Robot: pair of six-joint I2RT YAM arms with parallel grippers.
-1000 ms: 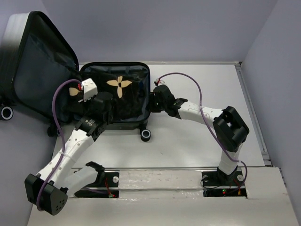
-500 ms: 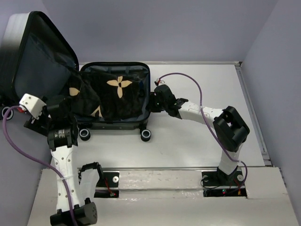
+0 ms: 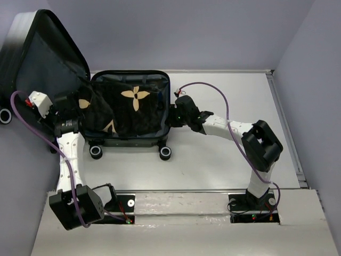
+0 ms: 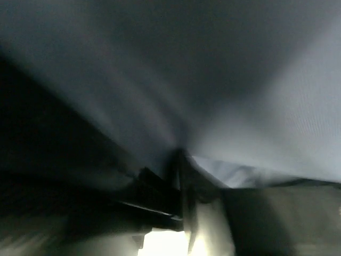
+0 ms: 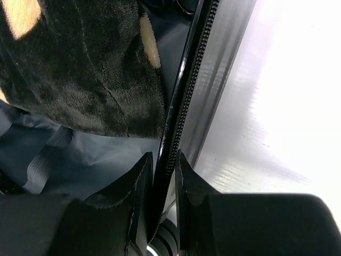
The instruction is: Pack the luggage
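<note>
The luggage (image 3: pixel 165 98) lies open on the table, its lid (image 3: pixel 37 64) standing up at the left, dark grey lining showing. A folded black blanket (image 3: pixel 130 106) with tan flowers lies in the base half, one corner draped toward the hinge. My right gripper (image 3: pixel 173 114) is shut on the base's right rim; in the right wrist view the fingers (image 5: pixel 139 181) pinch the zipper edge (image 5: pixel 184 106) beside the blanket (image 5: pixel 80 69). My left gripper (image 3: pixel 79 111) is at the lid's lower edge by the hinge. The left wrist view is blurred and shows mostly lining (image 4: pixel 213 80).
Black caster wheels (image 3: pixel 165 153) stick out of the suitcase's near side, and another (image 3: pixel 5 116) shows under the lid. Purple walls close in the table at the back and right. A raised white ledge (image 3: pixel 213 205) carries the arm bases.
My left arm has swung from over the blanket out to the left and now reaches the lid's lower edge. The blanket's left corner lies draped toward the hinge. The right arm has not moved.
</note>
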